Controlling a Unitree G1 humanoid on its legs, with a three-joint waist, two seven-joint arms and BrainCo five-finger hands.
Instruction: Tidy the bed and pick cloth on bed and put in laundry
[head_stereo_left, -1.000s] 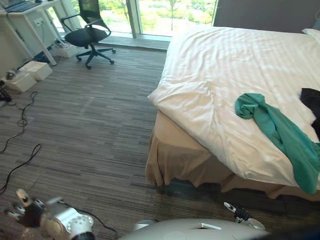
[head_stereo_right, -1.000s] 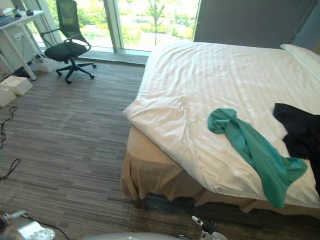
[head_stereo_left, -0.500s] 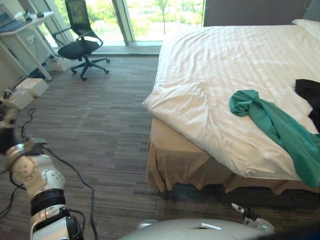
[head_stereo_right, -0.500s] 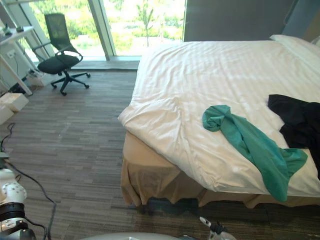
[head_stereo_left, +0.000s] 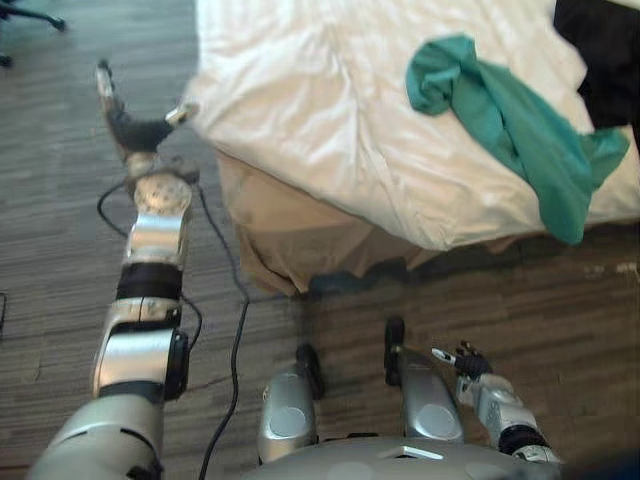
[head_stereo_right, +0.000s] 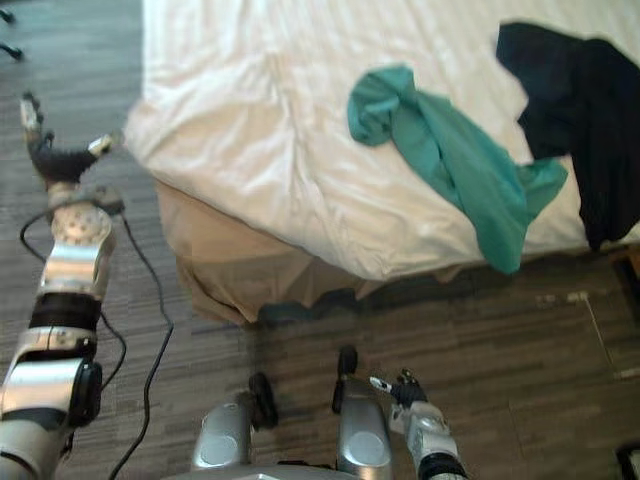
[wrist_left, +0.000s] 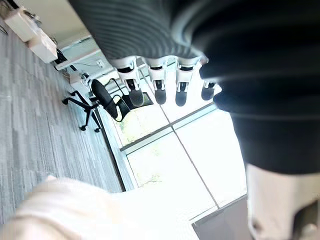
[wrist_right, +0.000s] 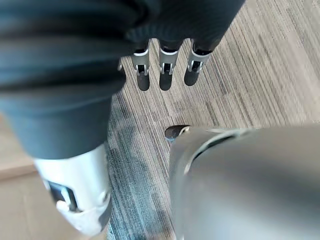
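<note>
Two hands: both are showing straight, relaxed fingers and are holding nothing.
Left hand: it is reaching out over the floor just beside the left corner of the bed, fingers spreading apart and thumb pointing toward that corner; whether the thumb is touching it cannot be told.
Right hand: it is hanging low over the floor in front of the bed's near edge, well apart from it, its fingers pointing toward the floor.
White duvet: it is covering the bed, rumpling at the corner by the left hand and hanging over the near edge.
Green cloth: it is lying crumpled on the bed toward its right side, one end trailing over the near edge.
Black cloth: it is lying on the bed just beside the green cloth, farther right.
Office chair: it is standing by the window, well apart from the bed.
</note>
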